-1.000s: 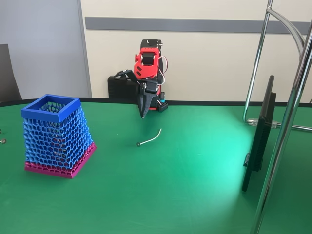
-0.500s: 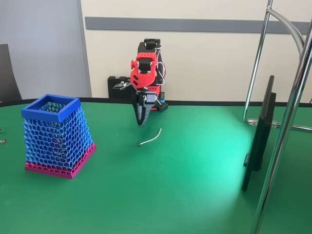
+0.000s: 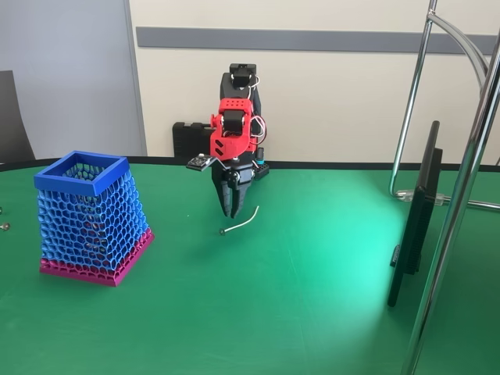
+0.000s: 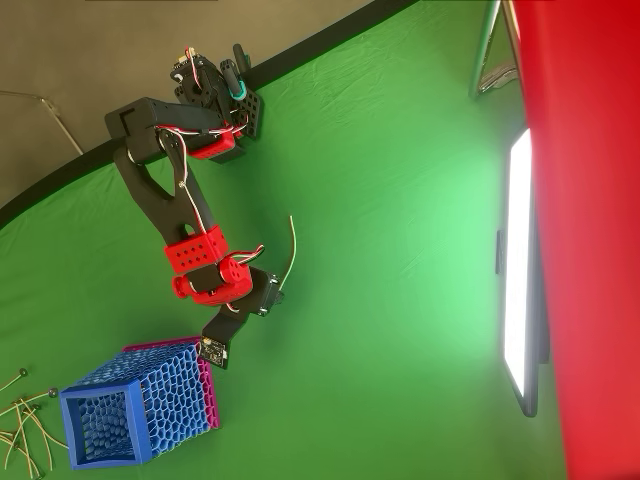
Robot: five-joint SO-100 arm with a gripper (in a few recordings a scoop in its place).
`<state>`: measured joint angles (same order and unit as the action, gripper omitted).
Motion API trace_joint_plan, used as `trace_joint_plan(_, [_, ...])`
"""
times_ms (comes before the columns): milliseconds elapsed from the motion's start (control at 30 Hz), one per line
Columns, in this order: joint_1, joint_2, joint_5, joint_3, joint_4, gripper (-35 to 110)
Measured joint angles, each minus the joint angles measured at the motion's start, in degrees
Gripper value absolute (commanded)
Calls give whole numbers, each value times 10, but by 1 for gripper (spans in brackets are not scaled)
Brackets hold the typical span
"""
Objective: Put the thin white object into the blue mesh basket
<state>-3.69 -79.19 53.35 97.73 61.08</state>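
Fixed view shows a green table (image 3: 312, 297) that looks soft like felt. Near on the right, a thin dark screen (image 3: 416, 219) stands edge-on, so its front is hidden. Shiny metal poles (image 3: 461, 195) beside it are cut off at the top and bottom.

On the left stands the basket (image 3: 90, 215). Its blue walls are a net of little six-sided holes, with a solid blue square rim and a pink base. You can see through the holes, but not well enough to tell what is inside.

Farther in, near the middle, the white strand (image 3: 241, 222) lies flat on the table, well apart from the basket. It is thin, a bit bent, with a small dark tip.

The gripper (image 3: 232, 211) points down just over the strand. Its dark fingers (image 3: 228, 197) come to a narrow point. They are a little apart.

In the overhead view, some thin pale strands (image 4: 22, 420) at the left edge are cut off.
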Motion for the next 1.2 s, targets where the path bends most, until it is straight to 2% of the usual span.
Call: trace_joint_plan(1200, [-18, 108, 54, -47, 1, 13])
